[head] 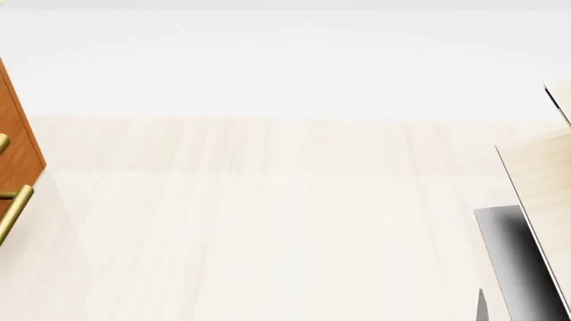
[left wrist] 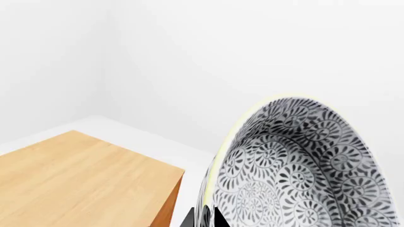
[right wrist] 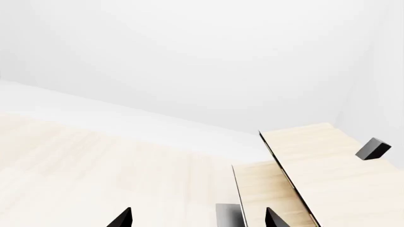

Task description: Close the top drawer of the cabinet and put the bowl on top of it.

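My left gripper (left wrist: 205, 218) is shut on the rim of the bowl (left wrist: 303, 165), white with a dense grey floral pattern and a cream rim. The bowl stands tilted on edge, its inside facing the left wrist camera. Beside it lies the flat wooden top of the cabinet (left wrist: 82, 179), with nothing on it. In the head view only a strip of the cabinet (head: 20, 130) shows at the left edge, with two brass bar handles (head: 13, 207). The top drawer is mostly cut off; I cannot tell how it stands. My right gripper (right wrist: 197, 220) is open and holds nothing.
A pale plywood structure (head: 544, 194) with a dark base (head: 517, 261) stands at the right of the head view. It also shows in the right wrist view as plywood shelves (right wrist: 315, 165) with a small black block (right wrist: 372, 149). Pale wood floor (head: 267, 221) lies between it and the cabinet.
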You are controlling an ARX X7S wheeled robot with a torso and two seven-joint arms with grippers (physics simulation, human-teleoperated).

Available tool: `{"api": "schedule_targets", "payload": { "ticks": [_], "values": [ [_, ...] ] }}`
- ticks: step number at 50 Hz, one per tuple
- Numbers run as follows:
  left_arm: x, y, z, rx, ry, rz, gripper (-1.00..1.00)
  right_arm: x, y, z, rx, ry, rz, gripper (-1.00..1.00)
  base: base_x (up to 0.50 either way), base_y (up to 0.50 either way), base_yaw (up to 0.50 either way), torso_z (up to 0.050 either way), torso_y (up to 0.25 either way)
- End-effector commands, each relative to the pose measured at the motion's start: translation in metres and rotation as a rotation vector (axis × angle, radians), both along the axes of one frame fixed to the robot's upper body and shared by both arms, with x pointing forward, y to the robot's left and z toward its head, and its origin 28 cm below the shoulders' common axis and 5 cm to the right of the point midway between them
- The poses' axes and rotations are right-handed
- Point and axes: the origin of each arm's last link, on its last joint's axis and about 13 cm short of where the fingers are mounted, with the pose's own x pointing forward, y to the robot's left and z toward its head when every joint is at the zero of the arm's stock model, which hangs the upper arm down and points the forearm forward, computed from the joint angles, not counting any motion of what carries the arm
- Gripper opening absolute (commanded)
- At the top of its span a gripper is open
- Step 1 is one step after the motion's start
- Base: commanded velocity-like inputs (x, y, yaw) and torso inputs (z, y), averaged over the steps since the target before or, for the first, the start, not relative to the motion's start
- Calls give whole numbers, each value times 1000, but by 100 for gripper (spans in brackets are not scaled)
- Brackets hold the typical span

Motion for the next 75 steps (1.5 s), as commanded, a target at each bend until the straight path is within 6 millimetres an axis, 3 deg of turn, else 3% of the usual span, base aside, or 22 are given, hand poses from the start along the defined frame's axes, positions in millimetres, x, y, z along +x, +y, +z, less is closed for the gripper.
{"api": "schedule_targets", "payload": {
  "ticks": [1,24,38,56,58,59,62,75],
  "values": [
    [-4,2,8,-22,-61,-7,-100,-2,0,1,19,-14,36,100,0,0,0,0,0],
    [-8,11,10,-6,-56,40,-100,-1,0,0,20,-11,33,100,0,0,0,0,0],
    [-20,37,3,-9,-29,142,-100,-1,0,-1,19,-8,34,100,0,0,0,0,1],
    [-19,55,-14,-22,3,221,-100,1,2,0,12,-4,33,100,0,0,0,0,1],
    [-18,57,-15,-26,5,225,-100,1,2,6,10,-3,34,100,0,0,0,0,0],
    [-17,57,-15,-24,7,230,-100,1,2,21,10,-4,35,100,0,0,0,0,0],
    [-16,58,-17,-23,9,237,-100,2,3,2,8,-2,33,100,0,0,0,0,0],
    [-16,65,-17,-23,7,284,-100,5,3,-1,9,5,30,100,0,0,0,0,1]
  ]
}}
